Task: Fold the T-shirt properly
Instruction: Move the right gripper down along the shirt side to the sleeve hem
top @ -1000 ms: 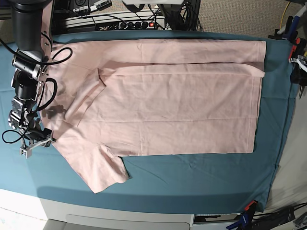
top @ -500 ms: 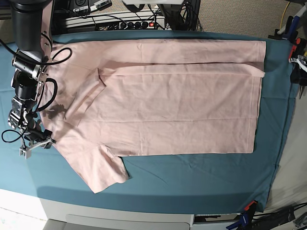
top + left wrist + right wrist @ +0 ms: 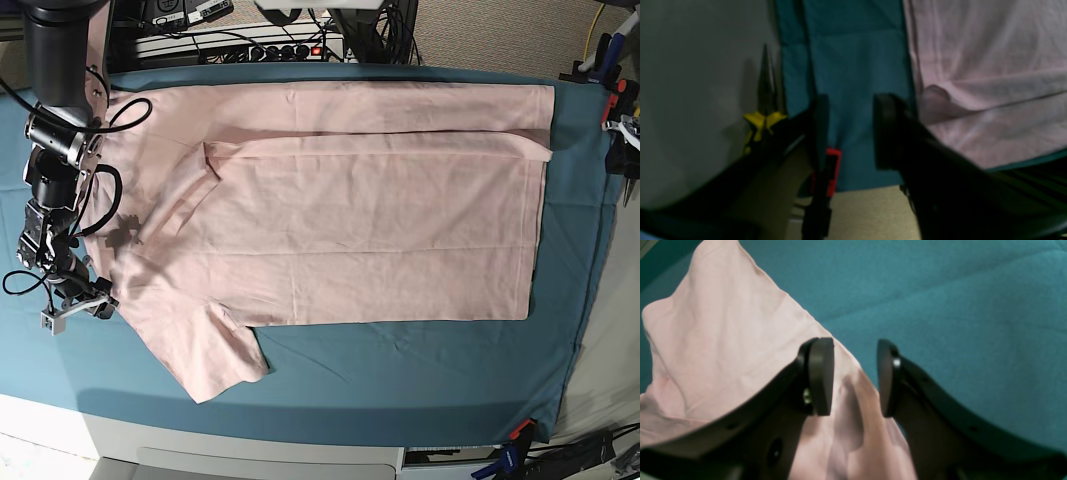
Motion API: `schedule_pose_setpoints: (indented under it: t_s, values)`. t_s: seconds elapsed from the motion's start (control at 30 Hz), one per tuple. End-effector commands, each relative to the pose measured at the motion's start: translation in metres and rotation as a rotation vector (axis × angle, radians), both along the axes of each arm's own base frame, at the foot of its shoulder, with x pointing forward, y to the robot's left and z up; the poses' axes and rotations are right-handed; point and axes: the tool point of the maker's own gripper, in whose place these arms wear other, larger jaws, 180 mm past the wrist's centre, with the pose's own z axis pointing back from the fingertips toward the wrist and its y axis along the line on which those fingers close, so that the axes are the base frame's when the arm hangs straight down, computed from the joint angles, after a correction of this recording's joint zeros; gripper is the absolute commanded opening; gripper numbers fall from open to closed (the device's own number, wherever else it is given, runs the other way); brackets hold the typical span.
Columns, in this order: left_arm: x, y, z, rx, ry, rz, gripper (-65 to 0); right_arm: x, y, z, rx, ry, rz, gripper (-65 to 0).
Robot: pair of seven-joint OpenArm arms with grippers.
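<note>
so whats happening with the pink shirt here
A two-armed robot is partway through folding a pale pink T-shirt spread on a teal table cloth. One long edge is already folded over. The right gripper is open, straddling the shirt's edge near the sleeve but not gripping it. The left gripper hangs open over the cloth beside the hem.

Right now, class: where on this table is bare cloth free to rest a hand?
The wide teal cloth strip below the T-shirt hem, and the narrow strip right of it. Crowded: the left edge, where the right gripper hangs.

Blurred yellow-handled pliers (image 3: 764,113), half behind left tool (image 3: 848,133).
</note>
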Motion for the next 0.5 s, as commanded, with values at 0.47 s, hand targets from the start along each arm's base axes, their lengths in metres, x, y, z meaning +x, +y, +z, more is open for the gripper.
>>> schedule_pose_setpoints:
  t_s: [0.47]
  values:
    - [0.007,0.002,0.012,0.011,-0.037,-0.013,-41.3,0.001,-0.002,-0.004,-0.089,-0.002,0.0,-36.2]
